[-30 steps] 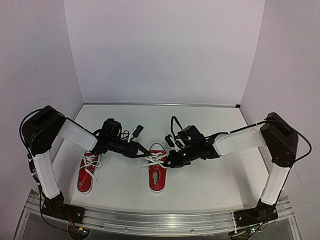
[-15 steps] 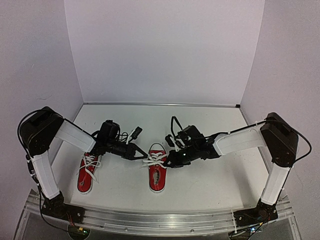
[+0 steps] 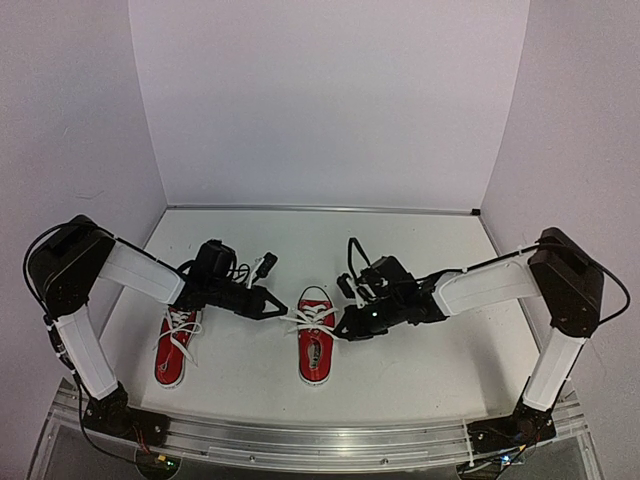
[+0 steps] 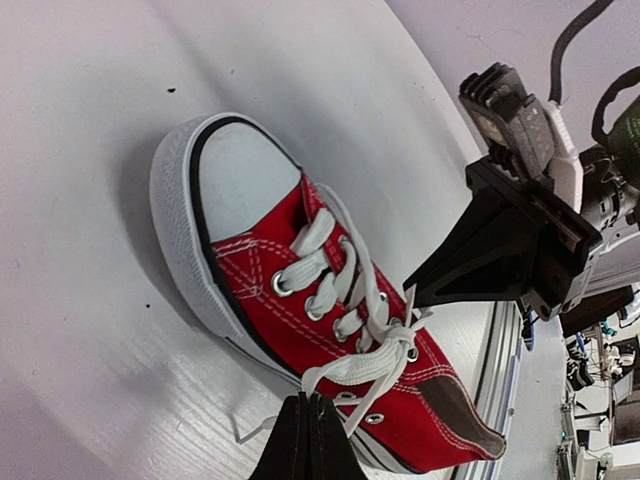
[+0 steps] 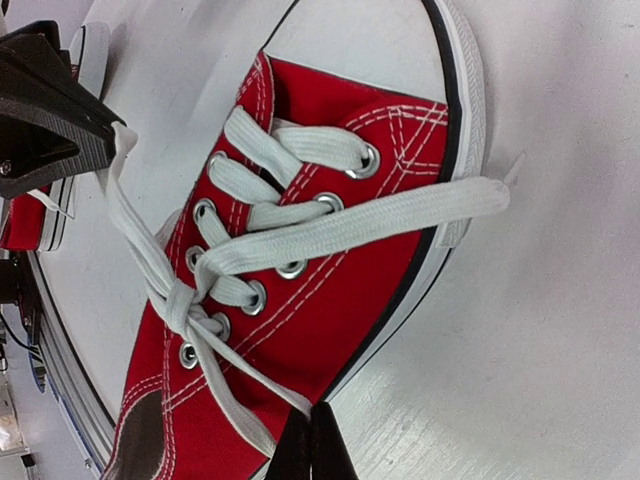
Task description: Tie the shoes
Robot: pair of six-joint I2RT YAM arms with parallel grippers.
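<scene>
Since one second before, the left gripper [image 3: 281,305] had closed its jaws and drawn back a little to the left, away from the middle sneaker [image 3: 316,348]. The right gripper [image 3: 343,327] had shifted slightly to the right. Both sneakers lay in the same places on the white table [image 3: 420,260].

The left gripper was fully closed, with one strand of the white lace [image 5: 380,222] pinched at its tip, just beside the left side of the middle sneaker. In the right wrist view this strand ran from the crossing over the tongue up to the black tip. The right gripper was fully closed too, and its fingers [image 5: 302,455] pinched another strand that came down from the same crossing, at the sneaker's right side near the sole. A third piece of lace lay flat across the red canvas, and its end reached the table. This sneaker stood between the two grippers, with its toe pointing away from the arm bases. The other sneaker [image 3: 172,355] lay near the left arm, well apart from the right gripper.
</scene>
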